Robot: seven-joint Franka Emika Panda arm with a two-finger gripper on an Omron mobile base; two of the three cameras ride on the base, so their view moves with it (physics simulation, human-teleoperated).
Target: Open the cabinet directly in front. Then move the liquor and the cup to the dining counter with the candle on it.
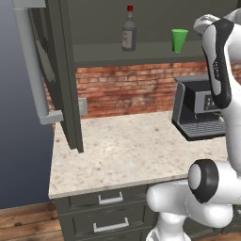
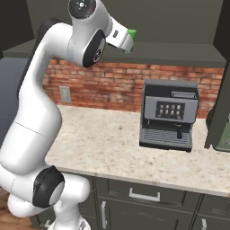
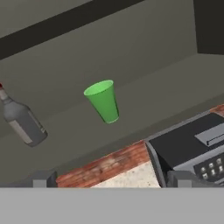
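Observation:
The cabinet stands with both doors swung wide; its left door hangs edge-on over the worktop. On its lower shelf the liquor stands upright at the left and the green cup to its right, well apart. In the hand view, which is rolled, the cup sits near the centre and the liquor at the left edge. My gripper is open and holds nothing, in front of the shelf and short of the cup. From the right base, my hand partly covers the cup. The dining counter is out of view.
A grey coffee machine stands on the beige worktop against the red brick wall, below and right of the cup. The right cabinet door hangs open at the far right. Dark drawers run under the worktop.

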